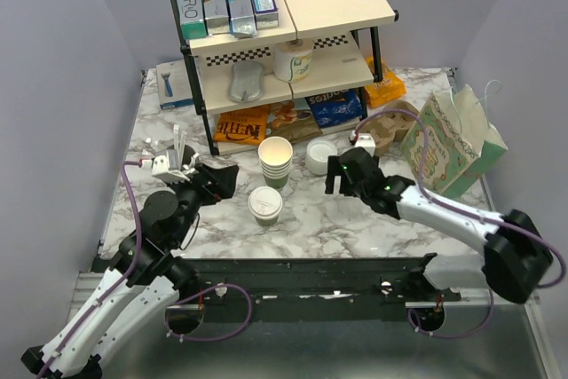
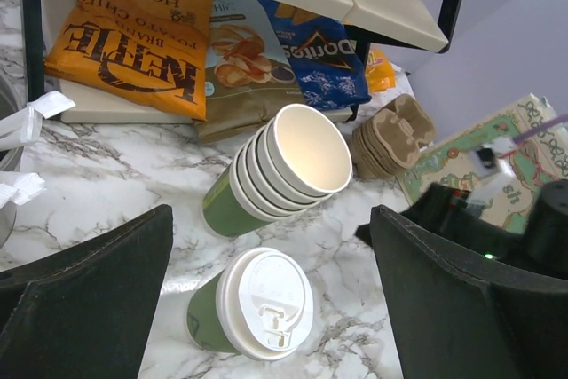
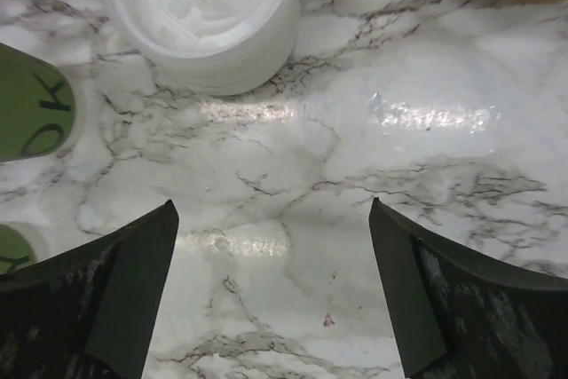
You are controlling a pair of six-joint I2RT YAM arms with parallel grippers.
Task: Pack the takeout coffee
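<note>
The two arms rise from the near edge, and both tools are spread wide with nothing between the fingers: the left gripper (image 1: pixel 216 180) hangs just left of the cups, and the right gripper (image 1: pixel 342 179) hovers over bare marble near the middle of the table (image 1: pixel 355 219). Behind them a two-tier shelf (image 1: pixel 284 42) carries cartons on top and snack bags beneath. At the far right a printed paper bag (image 1: pixel 448 144) stands open and leaning, probably where the drink is meant to go. Beside the bag, a stack of brown cup carriers (image 1: pixel 390 126) sits near the shelf leg. Nearer the centre is the stack of nested cups (image 1: pixel 275 161), lidless, and just in front of it, close but apparently not touching, stands the takeout coffee (image 1: pixel 264 205), upright with its white lid on and lying between the two grippers. A pile of spare lids (image 1: pixel 321 155) rests just ahead of the right tool. The main risk is the crowding: a finger coming in beside the coffee could knock the nested stack over, or close on that stack instead. A hard squeeze on the thin paper wall could also buckle it or pop the lid off. Lower down, the leaning bag may fold or tip if the cup catches its rim.
</note>
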